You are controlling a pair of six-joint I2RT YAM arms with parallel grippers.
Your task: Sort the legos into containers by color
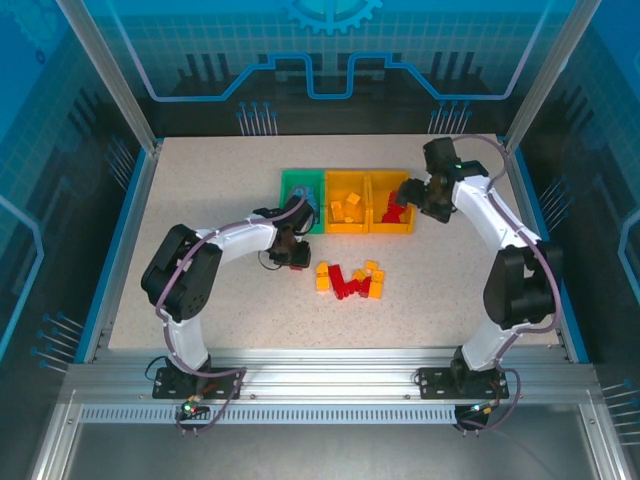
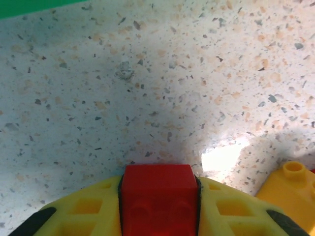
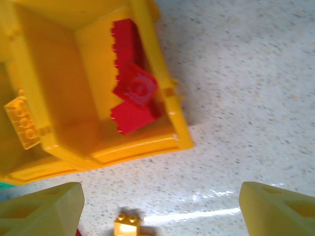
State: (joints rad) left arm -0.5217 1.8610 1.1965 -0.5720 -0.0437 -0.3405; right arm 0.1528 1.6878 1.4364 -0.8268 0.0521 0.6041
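Red brick [image 2: 158,196]: right up against the left wrist cam, wedged between the two yellow fingers [image 2: 83,214]
Left gripper [image 1: 290,250]: clamped tight on that red brick, sitting low over the table [image 1: 200,200], just on the near side of the green tray and left of the loose pile
Right gripper [image 3: 160,211]: fingers spread wide with nothing between them, hanging over bare speckled tabletop just off the right tray's near corner
Green tray [image 1: 293,176]: left end of the joined row, partly covered by the left arm's wrist; a bit of blue shows inside, can't really make out more
Middle tray [image 1: 347,173]: orange-yellow, a few yellow bricks lying in it
Right tray [image 3: 128,147]: also orange-yellow, last one in the row
Red bricks [image 3: 132,93]: about three, heaped against the right tray's outer wall, one of them upside down on top
Loose pile [image 1: 350,280]: mixed red and yellow legos bunched together on the table, near side of the trays, roughly between the two arms
Stray yellow brick [image 2: 290,184]: on the table just right of the left fingers, studs up
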